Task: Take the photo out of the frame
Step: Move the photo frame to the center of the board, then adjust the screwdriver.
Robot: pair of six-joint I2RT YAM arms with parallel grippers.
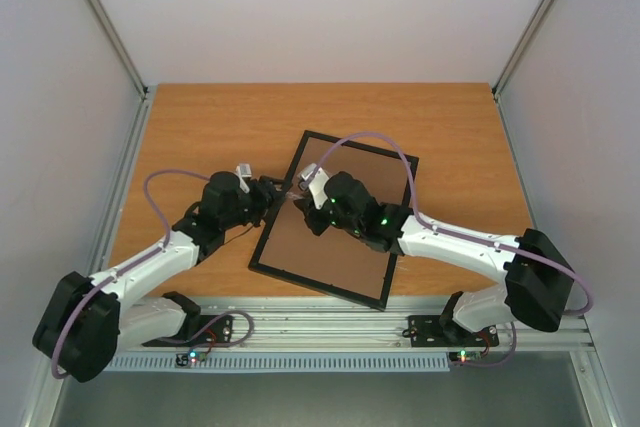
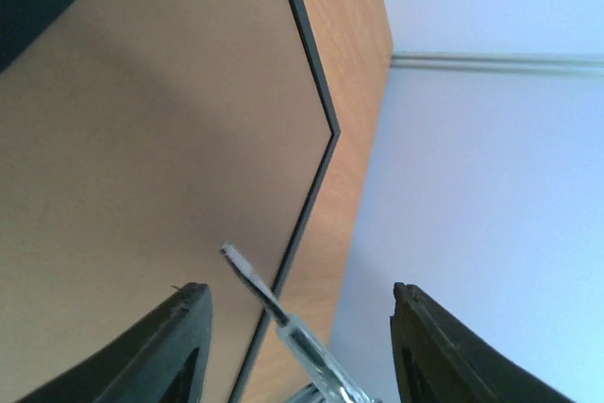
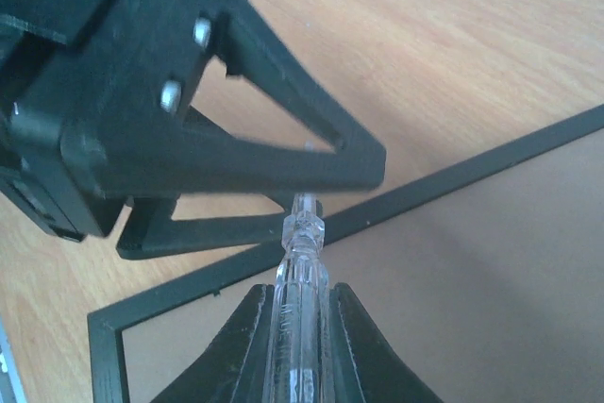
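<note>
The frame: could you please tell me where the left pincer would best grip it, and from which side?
Probably the thin black rim of the frame on its left side, approached low from the left, where the open left pincer is. It lies flat with the brown board up, so only the edges offer a hold.

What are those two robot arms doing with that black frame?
The frame lies on the table with its brown back facing up. The right gripper is shut on a clear-handled tool, whose tip is by the frame's left edge. The left gripper hangs open right there, holding nothing. The photo isn't visible.
</note>
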